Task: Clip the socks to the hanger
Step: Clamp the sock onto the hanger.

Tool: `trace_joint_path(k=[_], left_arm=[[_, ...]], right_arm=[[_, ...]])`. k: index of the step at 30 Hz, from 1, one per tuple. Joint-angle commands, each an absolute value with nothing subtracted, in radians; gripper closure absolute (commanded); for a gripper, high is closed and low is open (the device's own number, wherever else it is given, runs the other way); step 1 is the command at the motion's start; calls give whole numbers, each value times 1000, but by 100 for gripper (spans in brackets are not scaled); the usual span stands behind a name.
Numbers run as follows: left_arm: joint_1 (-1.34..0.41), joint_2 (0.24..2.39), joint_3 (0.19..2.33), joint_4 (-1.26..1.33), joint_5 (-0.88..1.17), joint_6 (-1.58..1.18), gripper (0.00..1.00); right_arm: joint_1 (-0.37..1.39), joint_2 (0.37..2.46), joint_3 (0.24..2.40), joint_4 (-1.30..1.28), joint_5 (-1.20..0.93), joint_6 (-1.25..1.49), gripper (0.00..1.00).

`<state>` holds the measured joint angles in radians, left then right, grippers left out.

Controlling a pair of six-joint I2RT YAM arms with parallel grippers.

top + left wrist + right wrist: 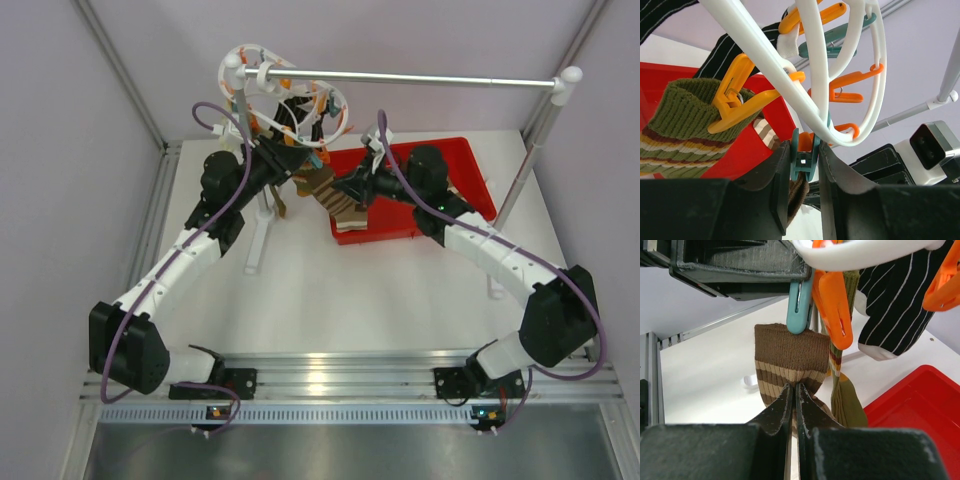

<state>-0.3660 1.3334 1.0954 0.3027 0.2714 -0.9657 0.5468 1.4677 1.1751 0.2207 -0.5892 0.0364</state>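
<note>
The white hanger (765, 45) hangs from the silver rail (420, 78). My left gripper (805, 154) is shut on one of its teal clips (804, 162), pinching it from both sides. A brown sock with cream stripes (790, 350) hangs under that teal clip (800, 307), its cuff edge at the clip's lower tip. My right gripper (794, 387) is shut on this sock's striped middle from the right. An olive striped sock (685, 110) is held by an orange clip (737, 100). A black sock with thin white stripes (900, 305) also hangs from the hanger.
A red tray (460, 165) lies on the table behind the right arm, beyond the rail. The rail's white-footed post (258, 235) stands beside the left arm. Several orange and teal clips (850, 85) dangle round the ring close to both grippers.
</note>
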Motion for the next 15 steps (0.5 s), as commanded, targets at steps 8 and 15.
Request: trace_joint_path(k=[8,15], left_arm=[[-362,1351,1078,270,288,-960,100],[-362,1353,1080,265,290,-966,100]], right_arm=[[545,1493,1266,278,-595,64,100],[545,1522,1310,252,-568,41,100]])
